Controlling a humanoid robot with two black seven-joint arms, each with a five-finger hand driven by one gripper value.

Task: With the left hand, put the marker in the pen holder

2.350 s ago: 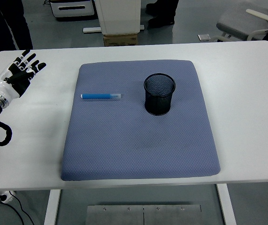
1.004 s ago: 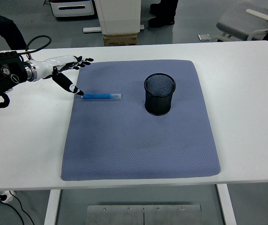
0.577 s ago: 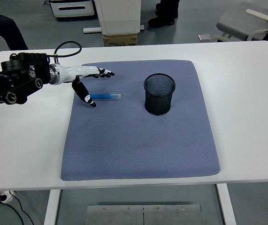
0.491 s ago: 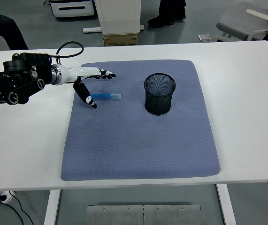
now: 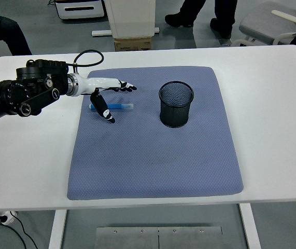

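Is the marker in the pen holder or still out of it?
Out. The blue marker lies flat on the blue mat, left of the upright pen holder; the left hand is open over it.

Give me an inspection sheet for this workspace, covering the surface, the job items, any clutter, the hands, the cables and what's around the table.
Surface: white table with a blue-grey mat lying flat on it.
Job's things: blue marker lying flat on the mat's left part; black mesh pen holder upright to its right, apart from it, nothing seen inside.
Clutter: nothing seen.
Hands: left hand over the marker, fingers spread, thumb pointing down across the marker's left end, no grasp seen. Right hand not in view.
Cables: black cable looping above the left forearm.
Surroundings: a person's legs beyond the table, cardboard box, grey chair.
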